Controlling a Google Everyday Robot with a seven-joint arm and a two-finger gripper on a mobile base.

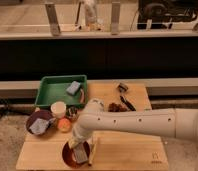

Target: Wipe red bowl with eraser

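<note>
1. The gripper (78, 144) is down at the front-left part of the wooden table (127, 150), directly over the red bowl (66, 156).
2. It is clamped on the eraser (82, 154). The small grey block sits tilted at the gripper's tip, with its upper end up among the pale yellowish fingers.
3. The eraser's lower end reaches inside the red bowl, towards the bowl's right half; whether it actually presses on the surface cannot be told.
4. The red bowl stands near the table's front edge, and its dark red rim shows to the left of the eraser.
5. The white arm (134, 122) comes in from the right edge and runs across the middle of the table, then bends down to the bowl.
6. Behind the bowl, to the left, a purple bowl (31, 120) holds a greyish piece (39, 126). A small orange round thing (65, 124) lies just beside it, and a white cup (58, 109) stands a little further back.
7. At the back left is a green tray (43, 92) with a grey-blue block (73, 88) inside it, towards its right side.
8. At the back right of the table — well apart from the red bowl — lie a few small dark objects (124, 95), too unclear to name.
</note>
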